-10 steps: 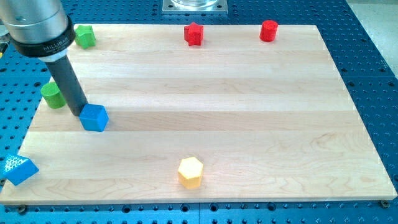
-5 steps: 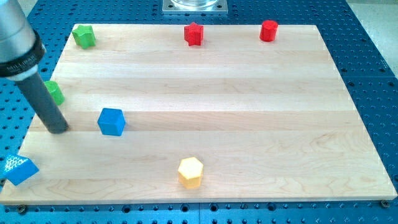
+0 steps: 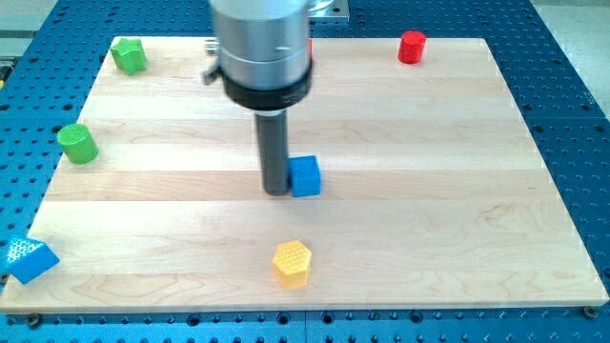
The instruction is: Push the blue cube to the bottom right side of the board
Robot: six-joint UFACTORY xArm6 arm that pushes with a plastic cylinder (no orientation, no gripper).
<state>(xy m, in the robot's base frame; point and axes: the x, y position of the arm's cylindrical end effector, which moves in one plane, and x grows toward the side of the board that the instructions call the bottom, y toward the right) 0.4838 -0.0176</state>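
Observation:
The blue cube [image 3: 305,176] sits near the middle of the wooden board [image 3: 429,191], a little left of centre. My tip [image 3: 277,191] stands on the board right against the cube's left side. The rod rises from there to the arm's grey body at the view's top, which hides part of the board behind it.
A yellow hexagonal block [image 3: 292,263] lies below the cube near the bottom edge. A green cylinder [image 3: 77,144] is at the left edge, a green block [image 3: 129,55] at the top left, a red cylinder [image 3: 412,46] at the top right, and a blue patterned block [image 3: 29,258] at the bottom left corner.
The blue cube has moved well to the right, from the board's left part to near its middle. My tip has swung from the far left to the cube's left side. The red star is now hidden.

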